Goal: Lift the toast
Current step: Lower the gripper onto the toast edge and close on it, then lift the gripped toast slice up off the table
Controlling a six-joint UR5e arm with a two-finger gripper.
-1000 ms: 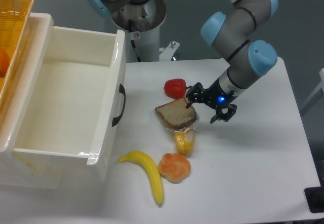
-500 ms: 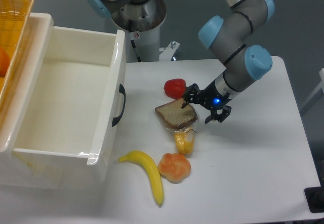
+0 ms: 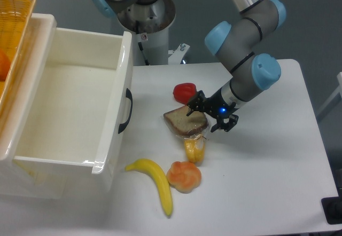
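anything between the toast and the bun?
Yes: the yellow packet lies between the toast and the bun in the fixed camera view, its top seemingly tucked under the toast's lower edge.

The grey arm with light-blue joints (image 3: 248, 54) is further left than a second ago, and its black two-finger gripper (image 3: 207, 116) has slid leftward with it. One finger (image 3: 193, 105), which earlier stood at the right corner of the flat brown slice of toast (image 3: 185, 120), now reaches over the slice's top, while the other sits off its right edge.
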